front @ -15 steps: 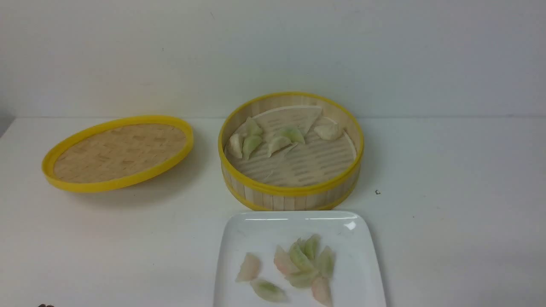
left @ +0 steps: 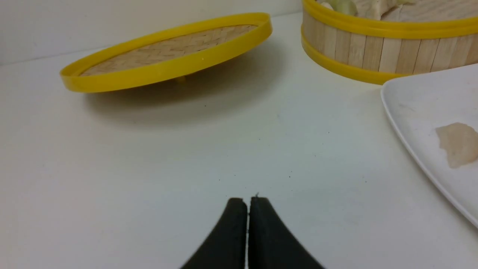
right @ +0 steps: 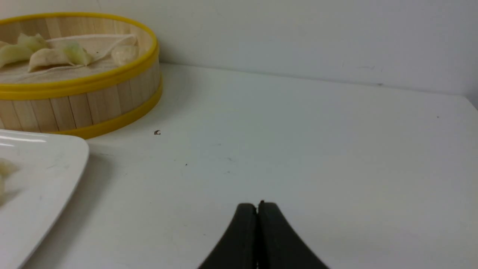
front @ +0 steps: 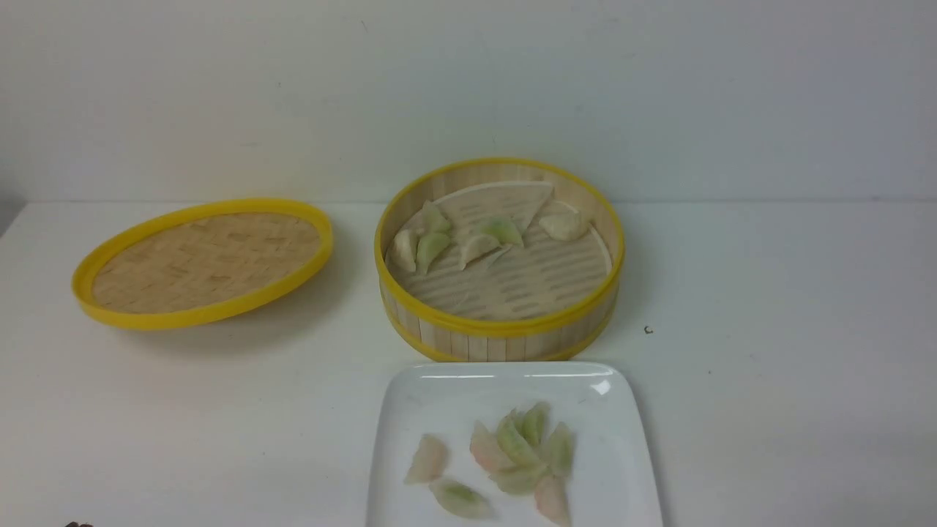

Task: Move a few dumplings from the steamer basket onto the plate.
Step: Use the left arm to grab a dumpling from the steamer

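The steamer basket (front: 499, 326) stands mid-table with several pale green and whitish dumplings (front: 483, 238) on its paper liner. In front of it lies the white square plate (front: 439, 395) holding several green and pinkish dumplings (front: 516, 450). My left gripper (left: 248, 201) is shut and empty, low over bare table to the left of the plate (left: 414, 101); one pinkish dumpling (left: 457, 144) shows there. My right gripper (right: 257, 206) is shut and empty, low over bare table to the right of the plate (right: 56, 157) and basket (right: 93, 101). Neither arm shows in the front view.
The flat yellow-rimmed woven lid (front: 205, 260) rests tilted at the left of the basket; in the left wrist view the lid (left: 168, 56) lies ahead of the fingers. A small dark speck (front: 648, 330) lies right of the basket. A pale wall closes the table's far edge.
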`<state>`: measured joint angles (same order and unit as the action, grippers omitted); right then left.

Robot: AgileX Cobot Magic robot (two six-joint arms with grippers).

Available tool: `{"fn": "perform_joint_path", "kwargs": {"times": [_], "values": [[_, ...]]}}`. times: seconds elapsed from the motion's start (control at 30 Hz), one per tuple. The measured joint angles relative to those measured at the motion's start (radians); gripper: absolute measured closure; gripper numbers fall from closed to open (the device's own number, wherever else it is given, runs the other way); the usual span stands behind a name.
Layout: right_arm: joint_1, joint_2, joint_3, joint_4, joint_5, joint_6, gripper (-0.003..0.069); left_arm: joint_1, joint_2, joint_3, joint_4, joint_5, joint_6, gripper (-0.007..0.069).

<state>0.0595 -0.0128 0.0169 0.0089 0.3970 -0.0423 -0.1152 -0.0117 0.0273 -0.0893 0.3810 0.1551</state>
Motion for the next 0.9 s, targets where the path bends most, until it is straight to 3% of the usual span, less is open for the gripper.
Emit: {"fn": "perform_joint_path", "kwargs": {"times": [0.33,0.5,0.67,0.73,0.8,0.9], "values": [[0.000,0.000,0.002,-0.009,-0.009,0.000,0.0673,0.000,0.000,0.003,0.041,-0.059,-0.001,0.0634],[0.000,0.000,0.010,-0.009,-0.068,0.006,0.0673,0.000,0.000,0.004,-0.116,-0.381,-0.123,0.0634],[0.000,0.000,0.011,0.244,-0.297,0.191,0.0673,0.000,0.000,0.004,-0.212,-0.735,-0.169,0.0634],[0.000,0.000,0.011,0.339,-0.367,0.245,0.0673,0.000,0.000,-0.005,-0.238,-0.810,-0.202,0.0634],[0.000,0.000,0.011,0.390,-0.416,0.254,0.0673,0.000,0.002,-0.058,-0.258,-0.782,-0.237,0.0634],[0.000,0.000,0.011,0.431,-0.457,0.257,0.0673,0.000,0.066,-0.224,-0.246,-0.580,-0.250,0.0634]]}}
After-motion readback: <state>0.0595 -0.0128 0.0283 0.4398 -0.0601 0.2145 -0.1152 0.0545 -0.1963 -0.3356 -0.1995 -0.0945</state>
